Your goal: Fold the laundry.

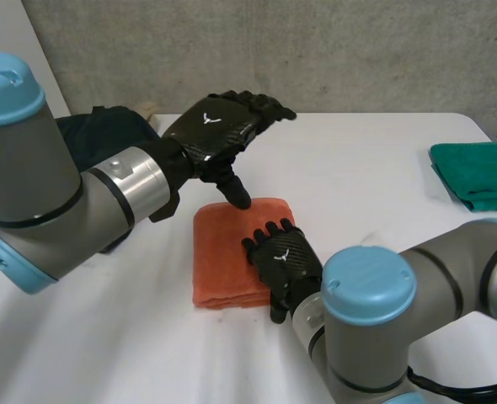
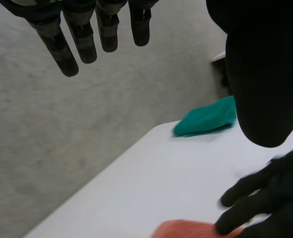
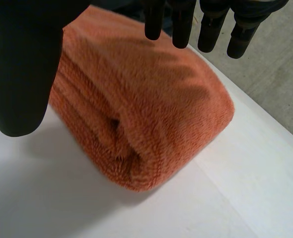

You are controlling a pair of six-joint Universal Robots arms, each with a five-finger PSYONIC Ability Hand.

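A: Where's the towel (image 1: 232, 257)?
B: Orange one, folded into a thick block, lying flat on the table (image 1: 366, 177), abt the middle, betw. the two arms. The right wrist view shows its stacked fold edges on the thumb side.
A: And the right hand (image 1: 280, 261)?
B: Over the towel's right part, palm down. Fingers straight & a bit spread, thumb out to the side, gripping nothing. Can't tell if the palm actually rests on the pile.
A: What abt the left hand (image 1: 219, 126)?
B: Up in the air, just behind the towel. Fingers straight & relaxed, nothing held. Thumb points down at the towel's far edge; touching or not, can't tell.
A: Anything else on there?
B: A green cloth (image 1: 476, 172), folded, at the table's right edge, well apart from the towel. A dark cloth (image 1: 105, 135) heaped at far left, partly behind the left arm (image 1: 80, 202). Grey wall (image 1: 316, 50) behind the table.
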